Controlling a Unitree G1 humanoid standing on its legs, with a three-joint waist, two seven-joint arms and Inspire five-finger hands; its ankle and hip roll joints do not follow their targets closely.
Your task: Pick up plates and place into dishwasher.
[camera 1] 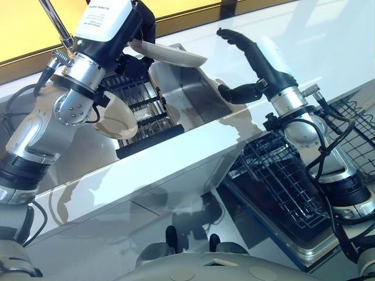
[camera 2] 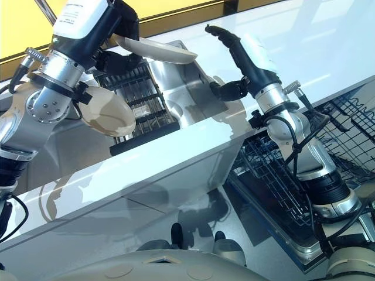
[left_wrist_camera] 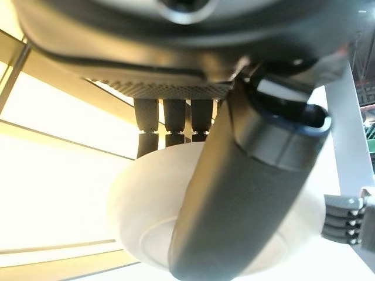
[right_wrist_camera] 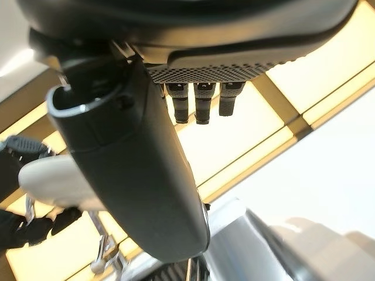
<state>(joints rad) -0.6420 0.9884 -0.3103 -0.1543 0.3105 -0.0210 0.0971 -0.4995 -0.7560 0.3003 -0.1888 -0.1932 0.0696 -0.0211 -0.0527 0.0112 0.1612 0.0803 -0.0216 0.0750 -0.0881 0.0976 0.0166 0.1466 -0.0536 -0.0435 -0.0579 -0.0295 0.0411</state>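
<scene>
Left wrist view shows your left hand point(left_wrist_camera: 246, 193) pinching the plate point(left_wrist_camera: 140, 228); right hand point(camera 1: 258, 61) is relaxed open. A loose pinch risks dropping it onto the sink rack point(camera 1: 143, 111).

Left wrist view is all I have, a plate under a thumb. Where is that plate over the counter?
Observer: The left hand holds the plate tilted, above the steel sink.
Operator: Anything under it?
Observer: A dark rack sits in the sink, with a second plate leaning at its left end.
Operator: What's the right hand doing?
Observer: The right hand is raised beside the sink, fingers open, holding nothing.
Operator: Where's the dishwasher basket?
Observer: A wire basket lies below the counter's front edge, by the right arm.
</scene>
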